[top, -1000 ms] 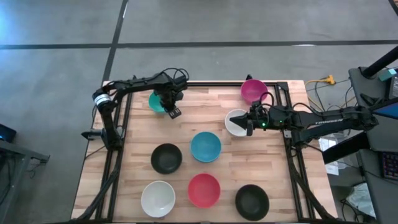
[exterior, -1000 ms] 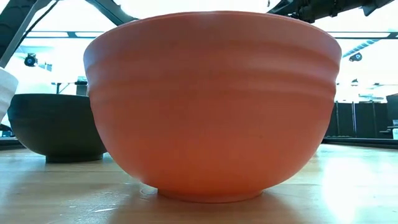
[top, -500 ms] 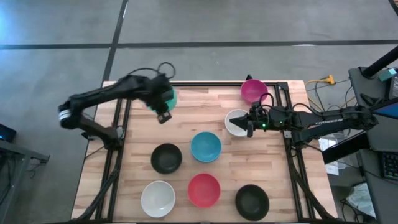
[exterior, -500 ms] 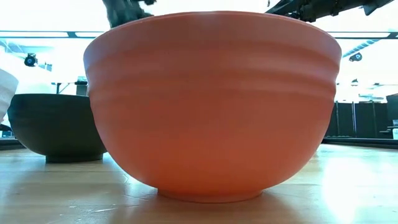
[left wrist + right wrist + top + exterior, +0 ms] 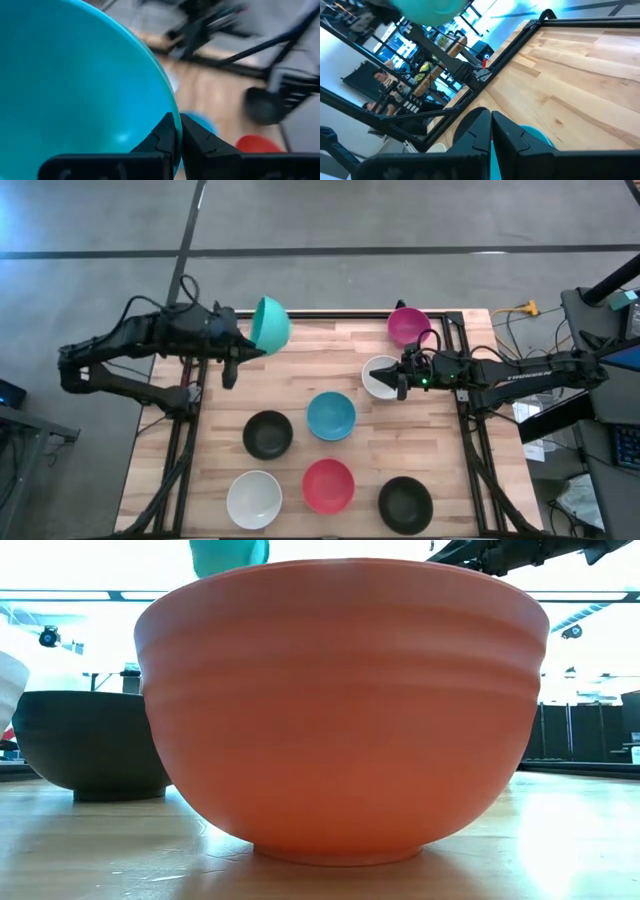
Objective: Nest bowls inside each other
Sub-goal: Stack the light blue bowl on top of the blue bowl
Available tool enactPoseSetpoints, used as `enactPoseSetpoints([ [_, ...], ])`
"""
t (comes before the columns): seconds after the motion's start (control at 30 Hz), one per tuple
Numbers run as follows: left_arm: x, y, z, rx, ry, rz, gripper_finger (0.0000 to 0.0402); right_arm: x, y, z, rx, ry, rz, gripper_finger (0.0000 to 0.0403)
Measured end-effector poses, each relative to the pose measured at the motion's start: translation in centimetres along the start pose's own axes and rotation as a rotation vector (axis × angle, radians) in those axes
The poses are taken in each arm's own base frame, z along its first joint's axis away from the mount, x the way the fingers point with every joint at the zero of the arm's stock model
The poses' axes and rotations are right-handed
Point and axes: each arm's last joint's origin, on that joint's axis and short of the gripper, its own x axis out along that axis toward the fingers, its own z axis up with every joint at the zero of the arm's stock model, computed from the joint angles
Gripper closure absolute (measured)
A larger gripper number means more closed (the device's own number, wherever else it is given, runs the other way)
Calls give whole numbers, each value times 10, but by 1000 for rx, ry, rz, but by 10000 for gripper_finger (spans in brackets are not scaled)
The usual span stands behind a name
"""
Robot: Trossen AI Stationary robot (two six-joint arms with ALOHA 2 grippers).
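My left gripper [image 5: 249, 345] is shut on a teal bowl [image 5: 270, 323], which is held in the air above the table's far left corner and tipped on its side; the bowl also shows at the top of the low view [image 5: 230, 554]. My right gripper [image 5: 401, 377] is shut on nothing, above a white bowl [image 5: 378, 375] standing near the table's right edge. The magenta bowl [image 5: 407, 325], blue bowl [image 5: 330, 415], red bowl [image 5: 328, 485], two black bowls [image 5: 267, 433] [image 5: 405, 503] and a second white bowl [image 5: 253, 498] stand on their bases. A second teal bowl does not show. My left gripper pinches the teal bowl's rim [image 5: 172, 107], one finger inside the bowl and one outside. It comes level from the table's left. The bowl is lifted clear and tipped, its opening toward the gripper. My right gripper is empty above the white bowl, coming from the table's right. The bowl rests on the table. The left wrist view shows a teal curved surface [image 5: 536, 140] beside the shut fingers, with the table and other bowls beyond.
The red bowl [image 5: 340, 710] fills the low view, with a black bowl [image 5: 90, 745] behind it on the left. Bare wood [image 5: 300, 370] lies between the two grippers. The metal frame [image 5: 190, 430] runs along the table's left and right edges.
My left gripper has lifted the teal bowl clear of the table near the far left corner, carried it up and toward the far edge, and tipped it from upright onto its side, while the arm has swung out to the left. The right arm has kept still.
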Motion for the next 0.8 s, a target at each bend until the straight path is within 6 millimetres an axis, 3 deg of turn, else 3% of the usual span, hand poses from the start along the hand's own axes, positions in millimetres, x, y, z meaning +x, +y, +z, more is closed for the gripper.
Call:
enactPoseSetpoints([
  [0.13, 9, -24, 7, 112, -70, -198, 401, 0, 0, 0, -2, 0, 0, 394],
  [0.3, 38, -56, -3, 289, 31, -378, 401, -1, 2, 0, -38, 22, 34, 394],
  [0.4, 58, -70, -12, 412, 85, -425, 401, -4, 5, 0, -105, 57, 98, 394],
  [0.63, 102, -80, -26, 448, 223, -415, 402, -25, 20, 1, -299, 51, 251, 394],
  [0.8, 118, -95, -11, 558, 262, -445, 402, -46, 31, 0, -425, 20, 350, 394],
])
